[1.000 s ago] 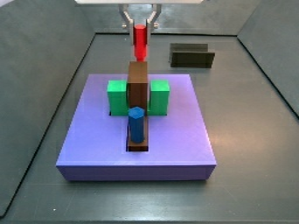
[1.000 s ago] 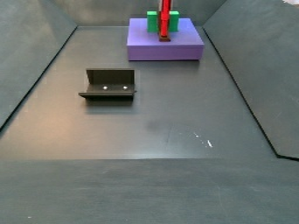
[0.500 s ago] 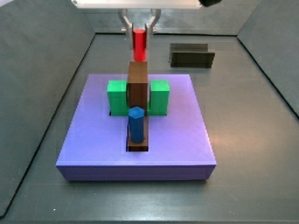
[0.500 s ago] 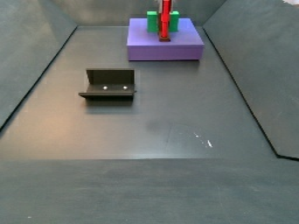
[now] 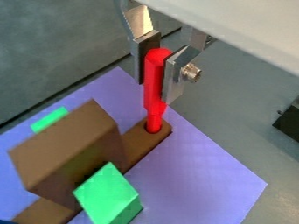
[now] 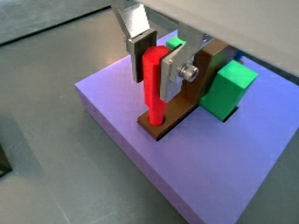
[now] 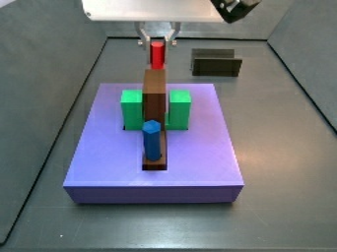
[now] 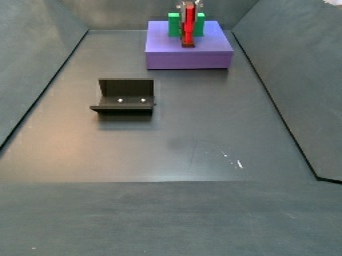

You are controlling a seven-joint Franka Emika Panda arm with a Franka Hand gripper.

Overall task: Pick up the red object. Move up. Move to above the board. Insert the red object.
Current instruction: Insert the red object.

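The gripper [image 5: 163, 63] is up over the back part of the board [image 5: 216, 175], and its jaws are closed on the top of the red object [image 5: 155, 87], pinching it from both sides. Compared with a moment ago, the red object sits lower in a side view [image 7: 157, 52]: less red shows under the jaws, and the gripper has come down with it. In both wrist views the red object hangs straight down from the jaws, and its lower end now looks to be in the brown-lined slot [image 6: 162, 129] in the board. I think that means the last step, pushing it in, has begun but may not be done, since most of the red object is above the slot. Near the jaws stands the tall brown block [image 5: 65, 157], with a green block [image 5: 107, 192] just beside it and another green block [image 5: 49, 120] on its far side. The blue peg [image 7: 153, 139] stands in the same slot, well apart from the jaws, toward the front of the board. The fixture [image 8: 124, 96] sits on the floor, far from the jaws and not in the way.
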